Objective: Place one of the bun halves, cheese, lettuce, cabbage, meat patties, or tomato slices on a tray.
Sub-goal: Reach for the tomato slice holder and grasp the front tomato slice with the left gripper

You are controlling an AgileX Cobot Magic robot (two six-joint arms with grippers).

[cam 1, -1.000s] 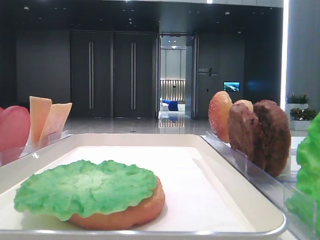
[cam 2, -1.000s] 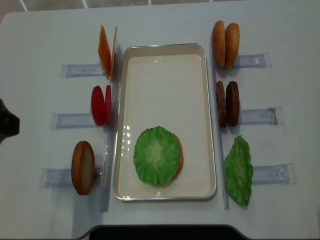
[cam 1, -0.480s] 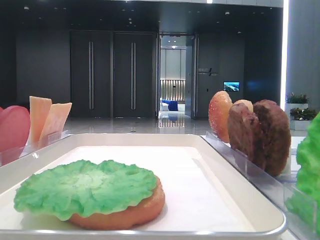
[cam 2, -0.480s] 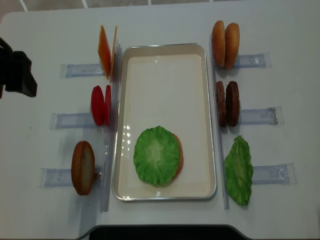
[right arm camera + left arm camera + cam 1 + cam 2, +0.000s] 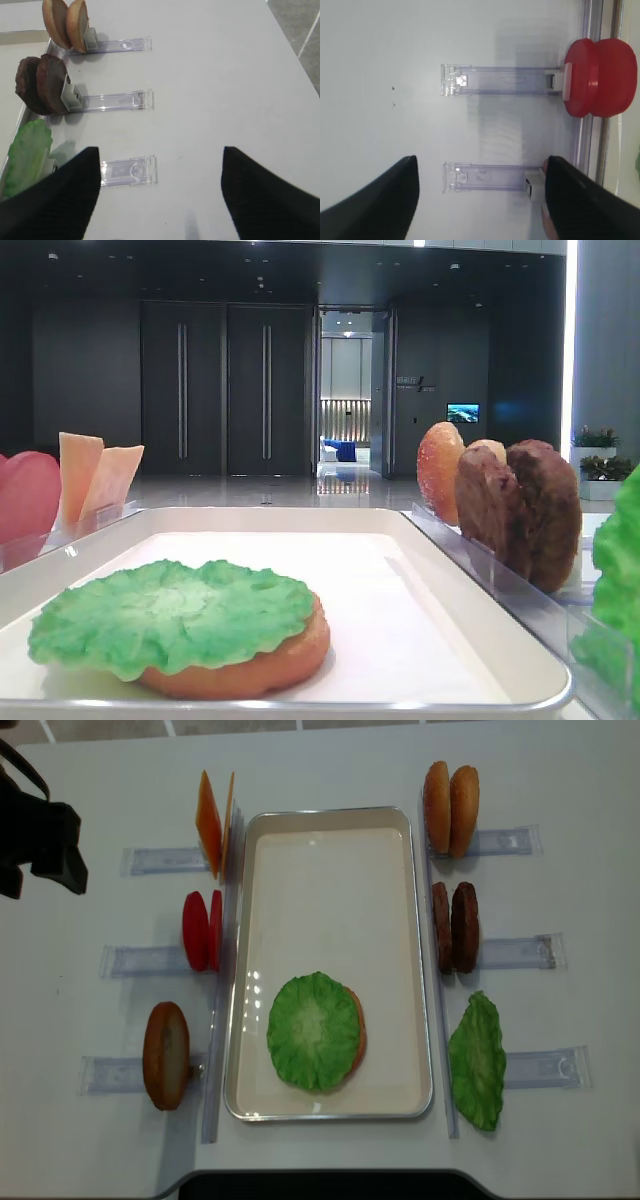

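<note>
A: Tray (image 5: 330,820) contents?
B: 1 bun half (image 5: 356,1035) lying flat under lettuce (image 5: 313,1030), near end.
A: Tomato slices (image 5: 201,930)?
B: 2, upright in the rack left of the tray.
A: Grippers?
B: Left gripper (image 5: 480,200) spread wide, empty, above the racks. Right gripper (image 5: 157,192) spread, empty, over bare table.

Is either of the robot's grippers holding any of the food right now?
No. The left gripper and the right gripper are both open, with only bare table and clear racks between their fingers.

Dark-panelled hall (image 5: 200,390), glossy floor (image 5: 270,490), perhaps a lit corridor (image 5: 345,400).
</note>
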